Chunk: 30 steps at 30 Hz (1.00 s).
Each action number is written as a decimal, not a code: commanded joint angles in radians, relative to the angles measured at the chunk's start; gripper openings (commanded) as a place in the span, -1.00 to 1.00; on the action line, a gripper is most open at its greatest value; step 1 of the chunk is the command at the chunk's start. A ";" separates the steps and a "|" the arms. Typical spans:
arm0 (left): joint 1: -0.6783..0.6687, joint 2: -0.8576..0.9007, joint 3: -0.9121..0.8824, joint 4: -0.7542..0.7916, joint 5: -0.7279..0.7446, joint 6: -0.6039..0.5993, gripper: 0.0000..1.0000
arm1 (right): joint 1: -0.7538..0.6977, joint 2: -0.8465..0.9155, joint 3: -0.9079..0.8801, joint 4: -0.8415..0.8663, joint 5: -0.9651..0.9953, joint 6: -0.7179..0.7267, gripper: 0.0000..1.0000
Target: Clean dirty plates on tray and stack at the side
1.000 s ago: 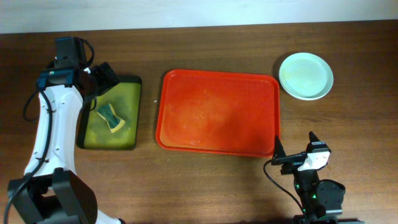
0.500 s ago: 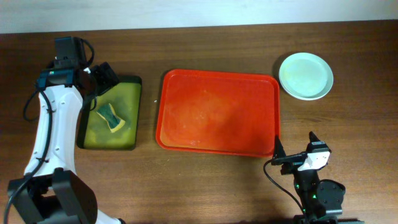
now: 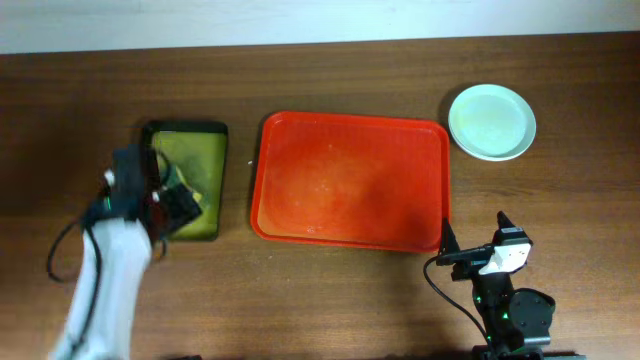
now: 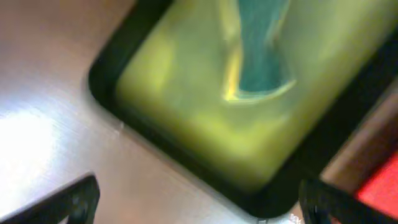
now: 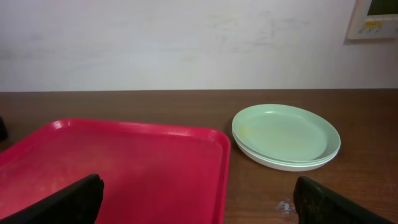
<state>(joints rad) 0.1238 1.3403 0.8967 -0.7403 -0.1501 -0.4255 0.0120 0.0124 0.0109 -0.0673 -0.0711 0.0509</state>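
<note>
A: What are the pieces made of?
B: The red tray [image 3: 350, 180] is smooth plastic. It is rectangular with rounded corners and a raised rim, and faintly smudged mid-floor. The black tray [image 3: 185, 125] is smaller and has a yellow-green floor, with a teal-and-yellow sponge [image 4: 258, 56] in it, blurred in the wrist view.
A: And the setting?
B: A dark brown wooden table [image 3: 350, 70] against a plain white wall [image 5: 155, 43], with a beige panel [image 5: 373, 18] at the wall's upper right.
A: Where are the plates?
B: The plates [image 5: 286, 135] are stacked on the table just beyond the red tray's far right corner, off it. They are round and shallow, pale green on top with a white rim underneath.
A: The grippers?
B: The left gripper [image 4: 199, 205] hangs over the black tray's near end, fingers spread wide and holding nothing. The right gripper [image 5: 199, 205] sits near the red tray's near right corner, fingers likewise apart and empty.
</note>
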 commanded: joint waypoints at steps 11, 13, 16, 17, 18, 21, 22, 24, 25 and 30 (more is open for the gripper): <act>-0.058 -1.012 -0.777 0.598 0.240 0.375 0.98 | 0.008 -0.009 -0.005 -0.008 0.008 0.007 0.97; -0.065 -1.059 -0.797 0.607 0.241 0.375 0.98 | 0.008 -0.009 -0.005 -0.008 0.008 0.007 0.97; -0.065 -1.103 -0.838 0.697 0.260 0.375 0.99 | 0.008 -0.009 -0.005 -0.008 0.008 0.007 0.96; -0.065 -1.123 -0.860 0.736 0.270 0.375 0.98 | 0.008 -0.009 -0.005 -0.007 0.008 0.007 0.97; -0.065 -1.136 -0.870 0.745 0.270 0.375 0.98 | 0.008 -0.009 -0.005 -0.008 0.008 0.007 0.97; -0.079 -1.197 -0.888 0.724 0.277 0.376 0.98 | 0.008 -0.009 -0.005 -0.007 0.008 0.007 0.97; -0.095 -1.225 -0.888 0.722 0.278 0.411 0.98 | 0.008 -0.009 -0.005 -0.007 0.008 0.007 0.97; -0.129 -1.293 -0.888 0.674 0.277 0.468 0.99 | 0.008 -0.009 -0.005 -0.008 0.008 0.007 0.97; -0.137 -1.322 -0.888 0.668 0.274 0.473 0.98 | 0.008 -0.009 -0.005 -0.008 0.008 0.007 0.97; -0.143 -1.336 -0.888 0.668 0.266 0.472 0.98 | 0.008 -0.009 -0.005 -0.008 0.008 0.007 0.97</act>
<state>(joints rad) -0.0139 0.0147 0.0139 -0.0677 0.1089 0.0193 0.0132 0.0109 0.0109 -0.0681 -0.0681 0.0521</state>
